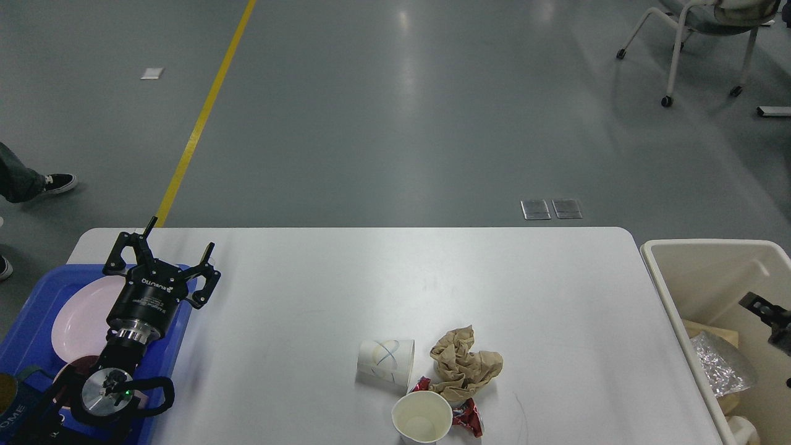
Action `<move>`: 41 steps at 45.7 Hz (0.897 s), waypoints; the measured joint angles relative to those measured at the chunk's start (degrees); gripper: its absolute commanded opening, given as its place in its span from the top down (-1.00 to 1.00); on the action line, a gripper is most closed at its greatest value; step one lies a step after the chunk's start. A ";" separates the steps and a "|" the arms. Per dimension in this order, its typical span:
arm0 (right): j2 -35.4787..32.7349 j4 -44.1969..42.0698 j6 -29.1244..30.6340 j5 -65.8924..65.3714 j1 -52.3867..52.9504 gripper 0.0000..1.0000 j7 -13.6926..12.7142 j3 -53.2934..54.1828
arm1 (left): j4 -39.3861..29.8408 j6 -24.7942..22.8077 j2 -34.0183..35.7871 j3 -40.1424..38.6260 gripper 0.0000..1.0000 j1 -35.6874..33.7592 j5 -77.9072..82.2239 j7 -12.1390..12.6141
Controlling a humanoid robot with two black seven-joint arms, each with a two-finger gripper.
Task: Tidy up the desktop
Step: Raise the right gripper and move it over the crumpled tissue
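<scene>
Desktop (346,272) filling lower centre of frame. Beige bin (698,259) sitting at right edge; blue tray (28,334) lower left. Left gripper (162,247) hovering over tray's rim, fingers spread wide. Right gripper (769,315) showing over bin, finger state impossible to tell. Crumpled paper (465,364) and two cups (387,363) lying low centre.

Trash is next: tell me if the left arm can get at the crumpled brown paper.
Probably yes. The left gripper is open and empty, but a white paper cup lies between it and the crumpled brown paper.
</scene>
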 measured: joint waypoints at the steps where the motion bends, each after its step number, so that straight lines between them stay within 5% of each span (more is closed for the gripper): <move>1: -0.30 2.02 0.64 -0.30 2.22 -1.00 0.00 -1.72 | 0.00 0.00 0.00 0.00 -0.93 0.00 0.00 0.00; 13: 0.65 26.98 13.01 -7.08 33.83 -1.00 -0.07 -17.42 | 0.00 0.00 0.00 0.00 -0.93 -0.01 0.00 -0.01; 29: 11.49 34.07 48.40 -7.49 62.94 -1.00 -0.18 -20.75 | 0.00 0.00 0.00 0.08 -0.93 -0.01 0.00 -0.04; 41: 14.77 52.38 51.23 -7.21 81.96 -1.00 -0.15 -17.03 | 0.00 0.00 0.00 0.09 -0.93 -0.01 0.00 -0.04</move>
